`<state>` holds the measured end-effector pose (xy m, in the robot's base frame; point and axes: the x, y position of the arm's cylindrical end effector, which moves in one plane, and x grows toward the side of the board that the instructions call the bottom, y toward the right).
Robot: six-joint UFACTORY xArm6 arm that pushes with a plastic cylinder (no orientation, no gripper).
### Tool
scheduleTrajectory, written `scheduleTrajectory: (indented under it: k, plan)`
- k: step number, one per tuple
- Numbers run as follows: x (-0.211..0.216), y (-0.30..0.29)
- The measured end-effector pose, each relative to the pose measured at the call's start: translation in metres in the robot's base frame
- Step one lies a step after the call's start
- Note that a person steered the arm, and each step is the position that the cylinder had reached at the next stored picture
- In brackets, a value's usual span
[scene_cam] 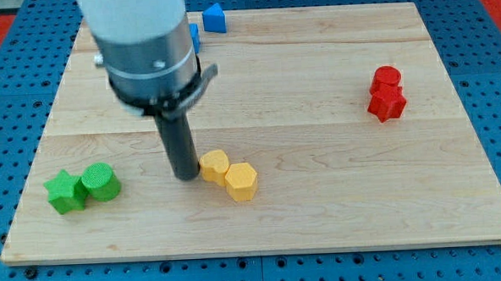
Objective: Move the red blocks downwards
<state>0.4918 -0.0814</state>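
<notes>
Two red blocks stand touching at the view's right: a red cylinder (387, 77) above a red star-shaped block (387, 104). My tip (185, 174) rests on the board left of centre, far to the left of the red blocks. It sits right beside the left edge of a yellow block (215, 165).
A yellow hexagon (242, 181) touches the other yellow block. A green star-shaped block (65, 193) and a green cylinder (101, 182) sit at the lower left. A blue block (215, 18) lies at the top edge, another blue block (194, 36) partly hidden behind the arm. The wooden board (321, 214) ends near the bottom.
</notes>
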Motion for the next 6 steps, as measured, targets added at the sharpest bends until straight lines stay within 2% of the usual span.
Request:
scheduleTrajectory:
  k: [3, 4, 5, 6]
  plan:
    - [-0.158, 0.144]
    - [-0.167, 0.254]
    - [-0.131, 0.290]
    - [-0.071, 0.278]
